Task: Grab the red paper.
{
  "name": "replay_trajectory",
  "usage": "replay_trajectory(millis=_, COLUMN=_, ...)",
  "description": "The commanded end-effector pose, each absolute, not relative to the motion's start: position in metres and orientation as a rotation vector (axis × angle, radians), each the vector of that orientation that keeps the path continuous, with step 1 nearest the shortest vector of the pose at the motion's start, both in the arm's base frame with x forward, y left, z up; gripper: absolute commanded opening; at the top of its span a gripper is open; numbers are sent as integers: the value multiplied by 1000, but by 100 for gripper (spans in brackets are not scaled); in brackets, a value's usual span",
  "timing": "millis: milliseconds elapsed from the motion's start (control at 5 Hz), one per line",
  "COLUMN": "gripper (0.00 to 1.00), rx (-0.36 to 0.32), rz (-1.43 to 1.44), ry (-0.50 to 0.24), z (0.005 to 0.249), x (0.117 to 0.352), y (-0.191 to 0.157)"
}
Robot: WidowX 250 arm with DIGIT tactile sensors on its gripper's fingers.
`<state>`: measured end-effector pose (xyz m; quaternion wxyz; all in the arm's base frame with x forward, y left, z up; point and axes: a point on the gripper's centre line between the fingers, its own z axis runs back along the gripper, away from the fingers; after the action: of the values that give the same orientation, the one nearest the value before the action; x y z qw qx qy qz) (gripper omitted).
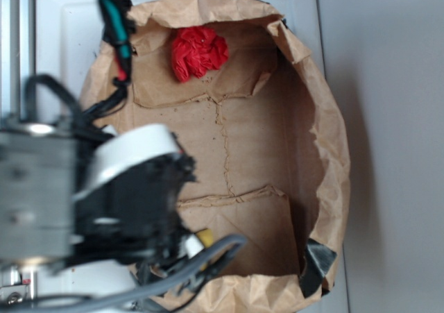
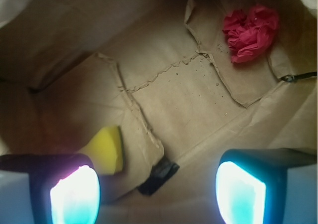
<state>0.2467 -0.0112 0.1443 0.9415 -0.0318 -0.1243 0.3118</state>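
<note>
The red paper [image 1: 198, 51] is a small crumpled bright red wad lying on the floor of a big brown paper bag [image 1: 333, 139], near its far end. In the wrist view the red paper [image 2: 251, 33] sits at the upper right. My gripper [image 2: 158, 194] is open and empty, its two glowing fingertips [image 2: 74, 194] wide apart over the bag's near end, well away from the red paper. In the exterior view the arm [image 1: 132, 195] is a blurred black and white mass at the lower left, and the fingers are hidden.
A yellow sponge-like block [image 2: 107, 148] lies in the bag just ahead of my left finger; a bit of it shows in the exterior view [image 1: 206, 238]. A strip of black tape [image 2: 159, 176] sits on the bag floor. The bag rests on a white surface [image 1: 62, 35].
</note>
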Motion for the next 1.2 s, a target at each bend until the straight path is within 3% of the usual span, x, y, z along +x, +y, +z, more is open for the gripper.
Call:
replay_trajectory(millis=0, gripper=100, rx=-39, rz=775, ry=-296, z=155, x=273, y=25)
replay_trajectory(millis=1000, gripper=100, rx=50, rz=854, ry=-346, z=146, x=290, y=70)
